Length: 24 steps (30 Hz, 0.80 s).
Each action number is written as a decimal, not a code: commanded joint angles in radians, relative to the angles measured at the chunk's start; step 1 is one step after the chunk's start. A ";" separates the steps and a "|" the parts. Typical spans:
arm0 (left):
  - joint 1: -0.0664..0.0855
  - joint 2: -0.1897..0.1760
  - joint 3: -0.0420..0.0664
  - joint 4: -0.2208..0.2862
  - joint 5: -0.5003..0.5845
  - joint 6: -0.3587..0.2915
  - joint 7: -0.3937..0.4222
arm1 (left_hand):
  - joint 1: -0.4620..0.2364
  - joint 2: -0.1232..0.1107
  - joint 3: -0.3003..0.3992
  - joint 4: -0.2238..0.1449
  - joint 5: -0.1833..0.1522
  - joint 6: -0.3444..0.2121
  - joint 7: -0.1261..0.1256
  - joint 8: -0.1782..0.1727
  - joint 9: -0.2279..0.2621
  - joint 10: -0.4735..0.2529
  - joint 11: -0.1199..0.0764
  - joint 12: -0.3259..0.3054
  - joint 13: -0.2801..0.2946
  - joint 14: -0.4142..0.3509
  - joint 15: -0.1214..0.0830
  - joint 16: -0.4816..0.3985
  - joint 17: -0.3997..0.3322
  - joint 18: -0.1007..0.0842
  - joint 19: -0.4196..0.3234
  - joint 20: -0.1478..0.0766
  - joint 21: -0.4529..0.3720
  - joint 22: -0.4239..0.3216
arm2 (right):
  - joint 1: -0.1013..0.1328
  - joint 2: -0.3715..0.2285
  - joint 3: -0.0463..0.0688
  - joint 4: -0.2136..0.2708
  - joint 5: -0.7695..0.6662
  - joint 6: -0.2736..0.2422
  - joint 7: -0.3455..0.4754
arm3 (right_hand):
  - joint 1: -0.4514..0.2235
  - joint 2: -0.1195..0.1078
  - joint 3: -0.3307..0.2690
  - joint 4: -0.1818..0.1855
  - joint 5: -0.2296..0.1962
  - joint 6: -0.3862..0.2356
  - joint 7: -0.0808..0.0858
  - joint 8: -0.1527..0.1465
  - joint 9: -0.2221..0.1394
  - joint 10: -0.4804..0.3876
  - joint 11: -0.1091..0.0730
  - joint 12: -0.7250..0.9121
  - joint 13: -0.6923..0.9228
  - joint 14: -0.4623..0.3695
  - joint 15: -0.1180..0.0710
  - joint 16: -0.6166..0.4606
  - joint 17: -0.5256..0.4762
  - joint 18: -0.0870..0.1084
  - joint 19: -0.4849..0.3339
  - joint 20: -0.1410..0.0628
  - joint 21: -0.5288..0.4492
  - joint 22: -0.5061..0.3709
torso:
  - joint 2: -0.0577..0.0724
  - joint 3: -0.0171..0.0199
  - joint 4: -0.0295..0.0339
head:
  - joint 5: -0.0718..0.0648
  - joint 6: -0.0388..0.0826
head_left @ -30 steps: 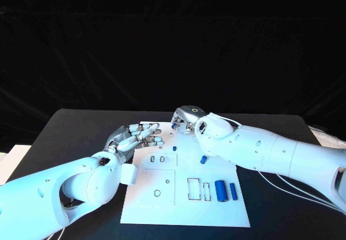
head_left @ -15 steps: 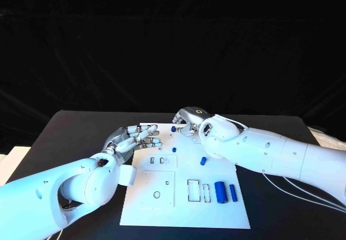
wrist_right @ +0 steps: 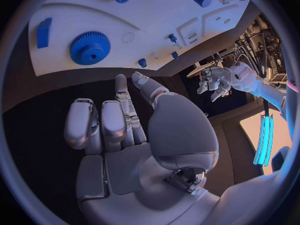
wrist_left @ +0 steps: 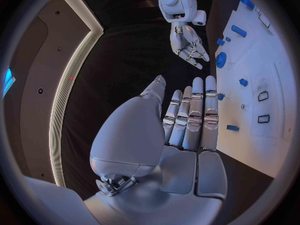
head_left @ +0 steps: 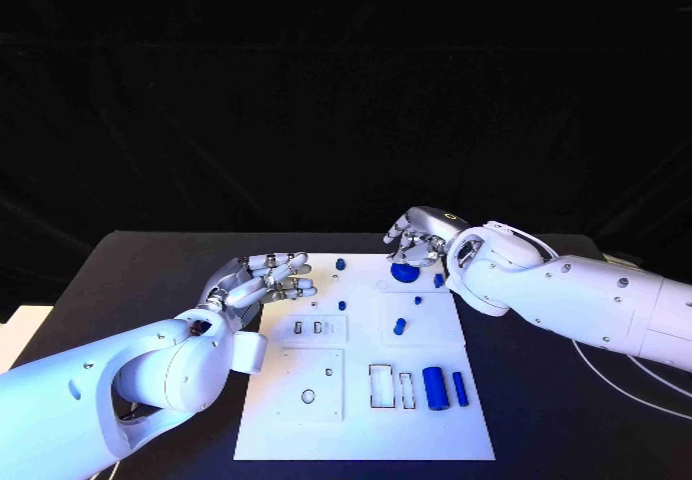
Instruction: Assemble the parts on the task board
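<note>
The right wrist view shows the blue gear [wrist_right: 90, 47] flat on the board [wrist_right: 156, 15], beyond the right hand [wrist_right: 125, 125], whose fingers are half-curled and empty. From the head view, the left hand [head_left: 267, 280] hovers at the board's left edge, fingers straight, together, holding nothing.

Right hand [wrist_right: 134, 130] empty over task board [wrist_right: 150, 20].
Fingers apart; blue gear [wrist_right: 90, 47] on board near fingertips, not touched.

No readable text, label or number appears, though small marks may be blurred.
</note>
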 commanded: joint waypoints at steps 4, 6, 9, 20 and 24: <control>0.001 0.000 0.001 -0.008 -0.004 0.019 0.018 | 0.001 0.004 0.000 -0.008 -0.003 -0.005 0.005 -0.004 0.000 -0.006 0.003 -0.003 0.000 0.004 -0.001 -0.005 0.002 0.008 0.008 -0.002 0.002 0.001 | -0.001 -0.028 0.000 -0.007 0.088 0.105 -0.033 | 0.034 0.002 -0.112 0.039 0.034 -0.002 -0.018 0.000 0.000 0.005 -0.023 0.473 0.511 0.045 -0.010 0.119 0.169 -0.034 0.061 -0.018 0.070 0.121 | -0.002 0.0017 -0.0030 | -0.009 0.003; 0.001 0.001 0.001 -0.010 -0.004 0.019 0.019 | 0.001 0.004 0.000 -0.008 -0.003 -0.005 0.005 -0.004 0.000 -0.006 0.003 -0.003 0.000 0.004 -0.001 -0.005 0.002 0.008 0.008 -0.002 0.002 0.001 | -0.002 -0.030 0.000 -0.018 0.083 0.112 -0.044 | 0.046 0.016 -0.139 0.054 0.034 -0.006 -0.014 0.000 0.000 -0.013 -0.018 0.672 0.733 0.048 -0.008 0.149 0.214 -0.040 0.071 -0.011 0.085 0.147 | -0.002 0.0019 -0.0040 | -0.009 0.003; 0.001 0.002 0.001 -0.012 -0.004 0.020 0.019 | 0.001 0.004 0.000 -0.008 -0.003 -0.005 0.005 -0.004 0.000 -0.006 0.003 -0.003 0.000 0.004 -0.001 -0.005 0.002 0.008 0.008 -0.002 0.002 0.001 | -0.004 -0.027 0.000 -0.035 0.071 0.119 -0.055 | 0.053 0.024 -0.154 0.062 0.033 -0.013 -0.006 -0.001 0.000 -0.006 -0.014 0.785 0.859 0.051 -0.004 0.172 0.251 -0.043 0.081 -0.008 0.098 0.171 | -0.002 0.0022 -0.0023 | -0.013 0.003; 0.001 0.004 0.001 -0.015 -0.005 0.025 0.022 | 0.001 0.003 0.000 -0.009 -0.003 -0.006 0.005 -0.004 0.000 -0.006 0.003 -0.004 0.000 0.004 -0.001 -0.005 0.003 0.008 0.008 -0.002 0.001 0.001 | -0.016 0.001 -0.001 -0.078 0.036 0.154 -0.080 | 0.057 0.028 -0.178 0.074 0.025 -0.026 -0.001 -0.002 -0.001 -0.021 -0.008 0.816 0.912 0.056 0.001 0.199 0.299 -0.047 0.087 -0.001 0.108 0.189 | -0.002 -0.0001 -0.0014 | -0.016 0.002; 0.001 0.004 0.001 -0.015 -0.005 0.026 0.022 | 0.000 0.003 0.000 -0.009 -0.004 -0.006 0.005 -0.005 0.000 -0.006 0.003 -0.004 0.000 0.004 -0.001 -0.005 0.003 0.008 0.008 -0.002 0.001 0.001 | -0.018 0.010 -0.001 -0.084 0.034 0.160 -0.083 | 0.058 0.028 -0.182 0.076 0.025 -0.028 -0.001 -0.002 -0.001 -0.020 -0.008 0.824 0.923 0.058 0.001 0.206 0.311 -0.048 0.090 0.000 0.111 0.195 | -0.001 -0.0002 -0.0020 | -0.013 0.000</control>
